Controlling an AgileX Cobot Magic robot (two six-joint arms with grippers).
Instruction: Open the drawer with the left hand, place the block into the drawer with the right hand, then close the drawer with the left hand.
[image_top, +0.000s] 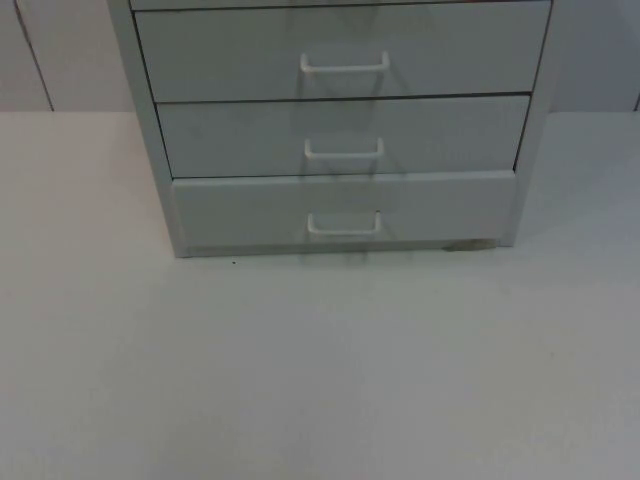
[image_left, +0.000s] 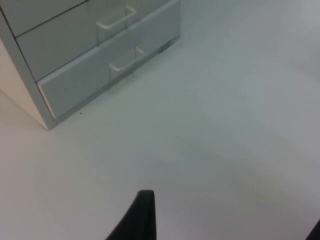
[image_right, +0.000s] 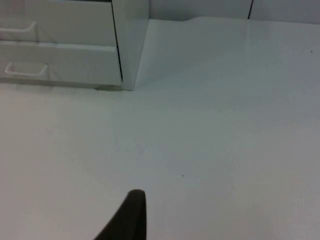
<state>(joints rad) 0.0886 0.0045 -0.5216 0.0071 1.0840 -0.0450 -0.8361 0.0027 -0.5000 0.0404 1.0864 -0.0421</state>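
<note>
Grey drawer cabinet at table's far edge, bottom drawer slightly proud. Block unseen. Left gripper and right gripper wait near; fingers wide open. Risk: slim handle slips.

Even, diffuse light throughout, fairly bright, cool grey-green cast. No hard glare. Soft focus overall, edges slightly smeared. In top view, faint vertical shadow streak down drawer unit through three handles, thin dark shadow line under bottom drawer. White table washed out, nearly textureless, mild darkening toward lower corners. In left wrist view, dim soft patch of shade across table middle, black fingertip blurred. In right wrist view, black fingertip likewise defocused, tabletop pale, low in contrast.
</note>
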